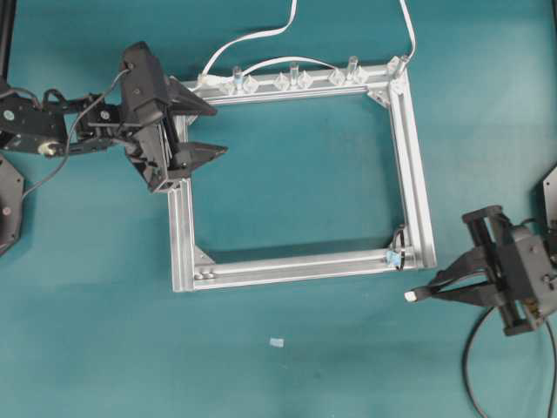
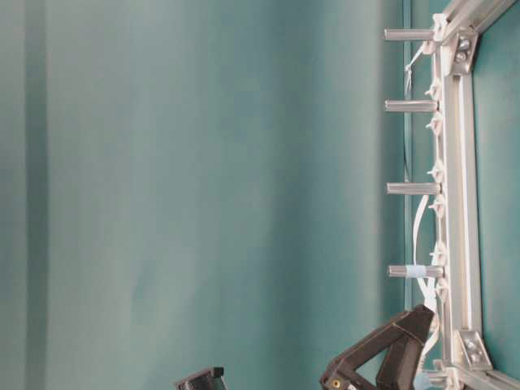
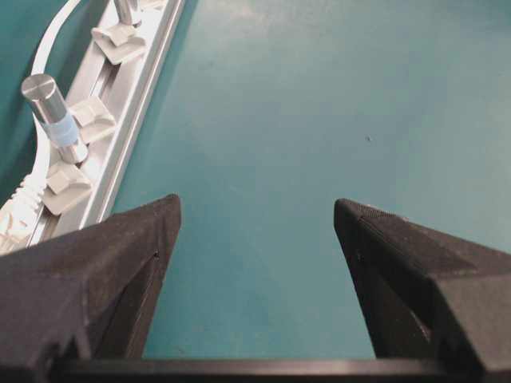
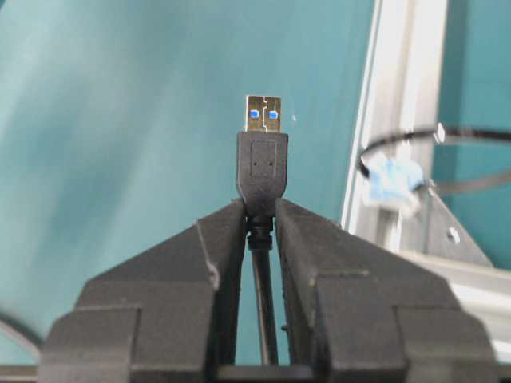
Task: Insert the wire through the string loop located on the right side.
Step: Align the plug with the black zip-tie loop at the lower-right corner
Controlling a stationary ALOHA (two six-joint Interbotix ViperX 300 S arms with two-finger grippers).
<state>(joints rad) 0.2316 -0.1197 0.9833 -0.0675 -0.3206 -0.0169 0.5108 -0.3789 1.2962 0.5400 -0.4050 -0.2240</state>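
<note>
My right gripper (image 1: 432, 288) is shut on the wire (image 1: 471, 361), a thin black cable whose flat metal-tipped plug (image 4: 262, 152) sticks out past the fingertips. In the right wrist view the right gripper (image 4: 260, 211) pinches the plug's neck. The plug points left toward the aluminium frame's lower right corner. The string loop (image 1: 398, 243) is a thin dark string with a pale-blue bit (image 4: 391, 180) at its base, fixed at that corner. It lies up and left of the plug, apart from it. My left gripper (image 1: 218, 129) hangs open and empty over the frame's upper left corner, as the left wrist view (image 3: 255, 209) confirms.
The rectangular aluminium frame (image 1: 416, 157) lies flat on the teal table. Several metal pegs (image 1: 291, 77) stand along its top rail, with a white flat cable (image 1: 252, 39) running behind them. A small pale scrap (image 1: 277, 342) lies below the frame.
</note>
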